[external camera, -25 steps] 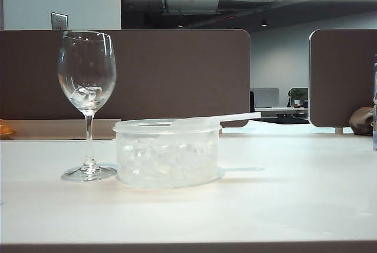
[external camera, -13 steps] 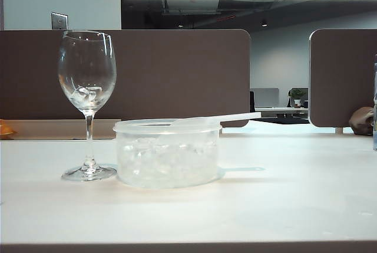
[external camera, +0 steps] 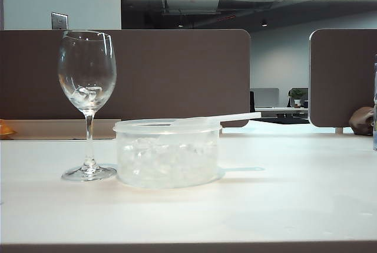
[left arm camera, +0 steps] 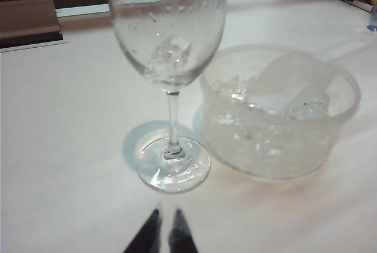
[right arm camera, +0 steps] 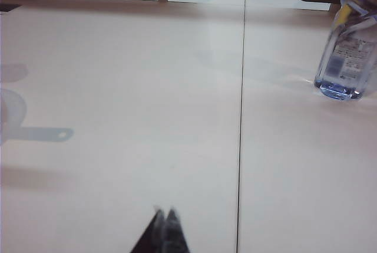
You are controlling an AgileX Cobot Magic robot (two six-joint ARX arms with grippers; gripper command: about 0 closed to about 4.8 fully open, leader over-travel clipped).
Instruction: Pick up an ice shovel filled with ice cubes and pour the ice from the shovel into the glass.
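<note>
Ice shovel [external camera: 200, 120] lying across the round clear tub [external camera: 168, 153] in the exterior view, bowl down among the ice cubes [external camera: 159, 158], thin handle jutting out past the rim toward the right. Tub sitting on the white worktop [external camera: 283, 200], just beside the foot of the glass [external camera: 87, 88] at its left. Glass upright, a single cube at the bottom of its bowl. Neither arm visible from this camera.

Left wrist view: glass [left arm camera: 168, 46] close ahead, one clear chunk resting low inside it, droplets on the wall. Tub [left arm camera: 281, 114] right next to it, heaped with ice cubes [left arm camera: 259, 129], the whitish ice shovel [left arm camera: 294, 79] resting on top — handle faint against the pale worktop [left arm camera: 65, 147], probably running off over the far rim. Left claw [left arm camera: 164, 232] low over the bare surface in front of the glass foot, its two dark tips nearly together with only a thin slit between, gripping nothing.

Right wrist view: mostly bare worktop [right arm camera: 147, 88] with a seam line across it, a clear bottle [right arm camera: 350, 46] with blue-tinted base standing well off to one side, a sliver of the tub [right arm camera: 9, 114] at the frame edge. Right claw [right arm camera: 164, 223] over empty surface, tips pressed together, holding nothing.
</note>
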